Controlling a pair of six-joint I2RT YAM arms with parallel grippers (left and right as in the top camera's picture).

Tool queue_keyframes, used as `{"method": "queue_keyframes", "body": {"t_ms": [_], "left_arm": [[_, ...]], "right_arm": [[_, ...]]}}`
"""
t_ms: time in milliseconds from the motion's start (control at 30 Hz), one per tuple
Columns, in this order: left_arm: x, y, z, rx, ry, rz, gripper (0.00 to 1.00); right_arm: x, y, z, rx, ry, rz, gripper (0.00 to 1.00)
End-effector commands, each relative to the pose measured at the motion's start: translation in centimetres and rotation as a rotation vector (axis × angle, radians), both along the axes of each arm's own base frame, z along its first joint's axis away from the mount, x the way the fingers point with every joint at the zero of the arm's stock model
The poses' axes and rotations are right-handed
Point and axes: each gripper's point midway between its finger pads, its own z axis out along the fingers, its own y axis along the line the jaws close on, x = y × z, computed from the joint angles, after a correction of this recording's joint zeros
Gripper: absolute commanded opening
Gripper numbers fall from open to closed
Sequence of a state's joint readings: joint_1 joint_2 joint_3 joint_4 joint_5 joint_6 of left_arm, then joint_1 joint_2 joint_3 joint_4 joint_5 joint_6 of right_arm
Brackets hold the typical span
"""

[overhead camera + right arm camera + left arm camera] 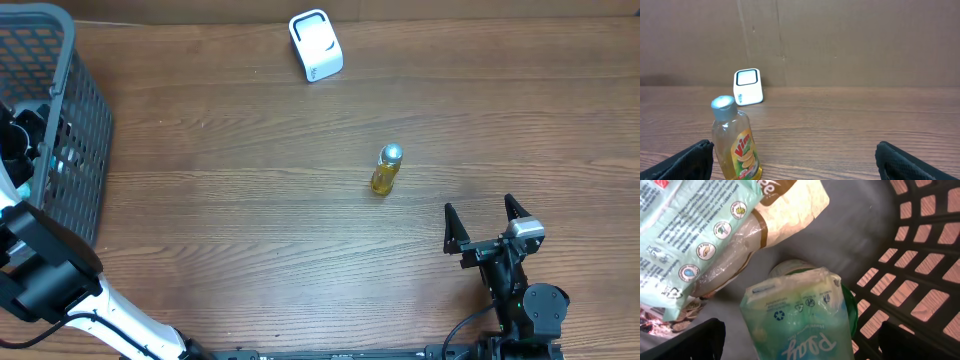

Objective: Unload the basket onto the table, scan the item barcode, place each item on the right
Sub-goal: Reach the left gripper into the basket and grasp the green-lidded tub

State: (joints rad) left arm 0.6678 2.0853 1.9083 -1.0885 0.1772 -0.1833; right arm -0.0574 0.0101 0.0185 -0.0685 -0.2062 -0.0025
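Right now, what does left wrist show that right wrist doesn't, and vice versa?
Left wrist only: the inside of the grey basket, with a green Play packet right in front of the left gripper and a mint-and-cream pouch beside it.
Right wrist only: the yellow Vim bottle upright on the wooden table, with the white scanner further back, both ahead of the right gripper.
Shared: no object. In each view, that arm's gripper is open and holds nothing.

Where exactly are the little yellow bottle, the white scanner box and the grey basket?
yellow bottle [383, 180], overhead view, on its yellow body.
white scanner [316, 45], overhead view, on its top face.
grey basket [85, 130], overhead view, on its mesh side wall.
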Motion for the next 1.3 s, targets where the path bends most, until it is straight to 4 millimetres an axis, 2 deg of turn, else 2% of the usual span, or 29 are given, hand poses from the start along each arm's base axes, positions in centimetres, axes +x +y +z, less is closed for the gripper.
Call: {"method": "queue_keyframes", "body": {"t_ms": [0,167,300,367,433,533,633,700,767,833,1033,1133,1267], "left_arm": [[0.6,-1.5,-1.5,-0.054,-0.009,-0.032,0.99],[-0.1,-2.1,-4.5,-0.081,0.025,-0.032,0.99],[-0.3,-2.3,-5.8,-0.086,0.031,-0.032,0.99],[-0.2,-2.2,-5.8,-0.082,0.024,-0.033,0.89],[0.1,-2.0,-5.3,-0.074,0.015,-0.033,0.72],[0.1,-1.7,-4.4,-0.066,0.009,-0.027,0.53],[0.1,-1.1,-3.0,-0.056,-0.001,-0.02,0.47],[0.2,-0.7,-1.3,-0.049,-0.011,-0.015,0.44],[0.4,-0.4,1.1,-0.038,-0.028,-0.009,0.45],[0.4,-0.4,5.8,-0.02,-0.054,0.01,0.46],[-1.3,-0.7,15.1,0.078,-0.128,0.055,0.46],[-2.2,-1.3,19.9,0.134,-0.21,0.073,0.45],[-2.9,-3.9,25.5,0.172,-0.362,0.043,0.44]], "right_arm": [[0.0,0.0,-0.2,0.003,-0.002,0.002,1.0],[0.0,0.0,-0.2,0.003,-0.002,0.002,1.0],[0.0,0.0,-0.2,0.003,-0.002,0.002,1.0],[0.0,0.0,-0.2,0.003,-0.002,0.002,1.0],[0.0,0.0,-0.2,0.003,-0.002,0.002,1.0],[0.0,0.0,-0.2,0.003,-0.002,0.002,1.0],[0.0,0.0,-0.2,0.003,-0.002,0.002,1.0],[0.0,0.0,-0.2,0.003,-0.002,0.002,1.0],[0.0,0.0,-0.2,0.003,-0.002,0.002,1.0],[0.0,0.0,-0.2,0.003,-0.002,0.002,1.0],[0.0,0.0,-0.2,0.003,-0.002,0.002,1.0],[0.0,0.0,-0.2,0.003,-0.002,0.002,1.0],[0.0,0.0,-0.2,0.003,-0.002,0.002,1.0]]}}
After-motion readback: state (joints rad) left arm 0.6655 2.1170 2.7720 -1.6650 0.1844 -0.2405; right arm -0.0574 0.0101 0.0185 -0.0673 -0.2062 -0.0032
